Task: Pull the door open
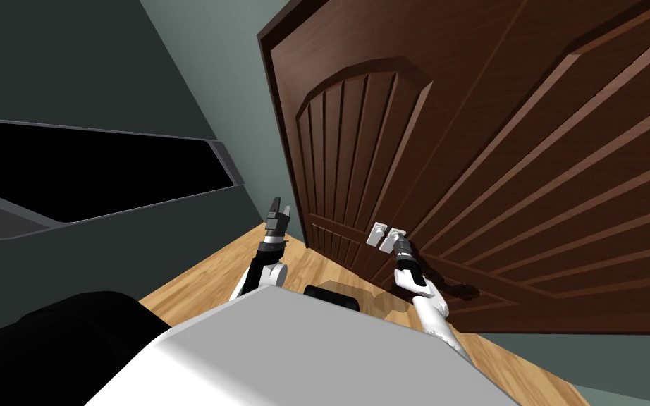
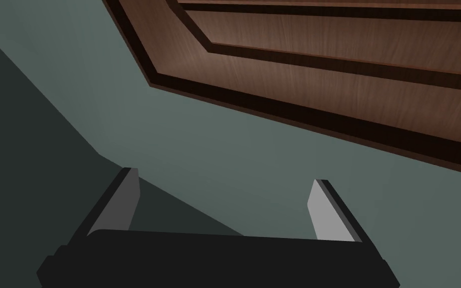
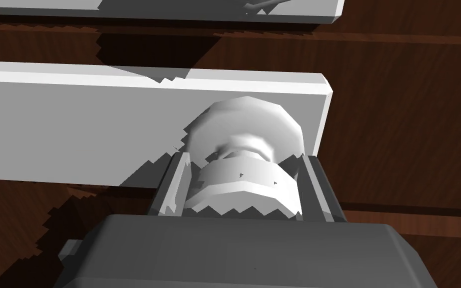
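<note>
Right gripper [image 3: 247, 167] was closed on the pale grey round door knob [image 3: 244, 187], one thin blade pressed to each side, knob seated just ahead of the dark gripper body. Behind the knob a wider round collar met a light grey flat rectangular backplate [image 3: 74, 130] on the dark brown panelled wooden door [image 1: 500, 141]; a second similar grey plate [image 3: 214, 7] sat just beyond the first. Judged handling: door looked large, stiff and heavy, hinged, so the pull should follow its arc; knob looked hard, smooth and rounded, likely slippery under thin blades, so a hold deep on it, near the collar, seemed safest. Door stood directly ahead of the gripper: arched panel with vertical grooves, darker raised mouldings. Left gripper [image 2: 224, 179] was spread wide, holding nothing, facing the grey-green wall [image 2: 199, 140] beside the door's edge
</note>
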Motion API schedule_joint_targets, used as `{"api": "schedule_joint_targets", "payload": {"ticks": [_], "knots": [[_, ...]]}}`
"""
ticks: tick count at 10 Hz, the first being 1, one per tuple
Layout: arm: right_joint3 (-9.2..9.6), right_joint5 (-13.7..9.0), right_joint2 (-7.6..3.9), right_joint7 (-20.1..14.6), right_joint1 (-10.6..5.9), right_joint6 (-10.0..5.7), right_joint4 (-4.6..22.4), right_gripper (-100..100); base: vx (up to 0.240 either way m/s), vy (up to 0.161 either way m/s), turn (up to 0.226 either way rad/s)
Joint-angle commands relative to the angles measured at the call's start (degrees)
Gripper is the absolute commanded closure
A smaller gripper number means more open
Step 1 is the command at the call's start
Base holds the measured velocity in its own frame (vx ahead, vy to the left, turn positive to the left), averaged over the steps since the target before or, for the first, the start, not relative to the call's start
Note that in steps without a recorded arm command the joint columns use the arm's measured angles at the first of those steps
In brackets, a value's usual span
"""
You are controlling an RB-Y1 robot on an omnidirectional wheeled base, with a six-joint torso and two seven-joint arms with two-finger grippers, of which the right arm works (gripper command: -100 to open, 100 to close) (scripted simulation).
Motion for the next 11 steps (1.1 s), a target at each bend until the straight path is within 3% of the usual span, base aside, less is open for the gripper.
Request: {"api": "schedule_joint_targets", "payload": {"ticks": [1, 5, 6, 11], "knots": [[-0.32, -0.08, -0.26, -0.05, 0.05, 0.01, -0.06, 100, 0.0, 0.0, 0.0], [-1.7, -0.37, -1.9, -0.31, 1.91, 0.13, 0.58, 100, -0.147, -0.086, -0.105], [-0.59, -0.18, -1.42, -0.51, 0.98, -0.7, 1.11, -100, -0.17, -0.032, 0.052], [2.79, 0.33, -0.29, -1.63, 0.36, -1.15, -0.04, -100, -0.196, 0.047, 0.08]]}}
